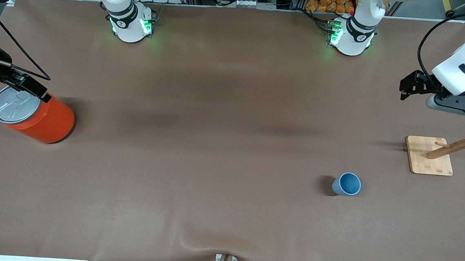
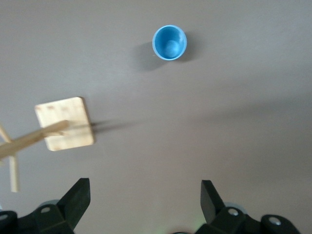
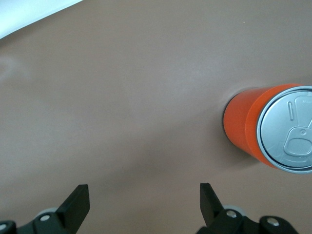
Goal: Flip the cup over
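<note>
The cup (image 1: 347, 184) is seen standing upright, mouth up, on the table (image 1: 215, 145) toward the left arm's end, near the wooden rack (image 1: 429, 155), so it is best reached by the open, empty left gripper (image 2: 145, 199) raised above the rack, while the open right gripper (image 3: 145, 199) waits by the orange can (image 1: 37, 117).

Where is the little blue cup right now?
The cup stands upright on the table, toward the left arm's end, nearer the front camera than the wooden rack.

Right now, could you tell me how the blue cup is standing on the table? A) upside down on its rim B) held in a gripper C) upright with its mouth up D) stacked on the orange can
C: the cup stands alone on the table, its darker inside showing through the open mouth.
</note>
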`<state>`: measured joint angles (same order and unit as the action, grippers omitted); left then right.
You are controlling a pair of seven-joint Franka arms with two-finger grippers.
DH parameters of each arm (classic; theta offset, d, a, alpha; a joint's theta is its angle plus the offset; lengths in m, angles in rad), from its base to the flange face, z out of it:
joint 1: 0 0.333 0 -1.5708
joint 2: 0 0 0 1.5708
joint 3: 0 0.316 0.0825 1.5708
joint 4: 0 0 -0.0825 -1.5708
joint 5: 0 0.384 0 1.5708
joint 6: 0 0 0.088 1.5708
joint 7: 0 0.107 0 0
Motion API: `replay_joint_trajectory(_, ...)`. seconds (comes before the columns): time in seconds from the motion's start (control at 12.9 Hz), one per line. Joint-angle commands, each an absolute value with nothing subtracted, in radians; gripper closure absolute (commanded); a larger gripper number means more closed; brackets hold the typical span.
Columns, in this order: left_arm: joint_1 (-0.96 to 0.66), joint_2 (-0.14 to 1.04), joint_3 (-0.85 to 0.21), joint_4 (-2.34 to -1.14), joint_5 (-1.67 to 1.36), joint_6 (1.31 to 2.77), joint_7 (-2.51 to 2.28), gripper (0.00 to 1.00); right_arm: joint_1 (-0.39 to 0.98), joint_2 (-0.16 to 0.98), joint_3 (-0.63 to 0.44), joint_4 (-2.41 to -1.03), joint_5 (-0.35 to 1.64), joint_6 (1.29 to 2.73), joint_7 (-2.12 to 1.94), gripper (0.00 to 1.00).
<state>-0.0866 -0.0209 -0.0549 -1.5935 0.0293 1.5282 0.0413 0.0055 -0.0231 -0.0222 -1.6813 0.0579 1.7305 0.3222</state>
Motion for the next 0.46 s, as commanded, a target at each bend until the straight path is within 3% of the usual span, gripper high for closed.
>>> replay_joint_trajectory(0.0,-0.103,-0.003,-0.015,-1.539,-0.021,1.499,0.014,0.0,0.011,-0.009,-0.031,-1.596,0.06,1.669,0.298,0.0)
replay_joint_trajectory(0.39,-0.106,0.0,-0.025,-1.539,-0.014,1.499,-0.046,0.0,0.009,0.006,-0.032,-1.513,0.035,1.62,0.298,0.0)
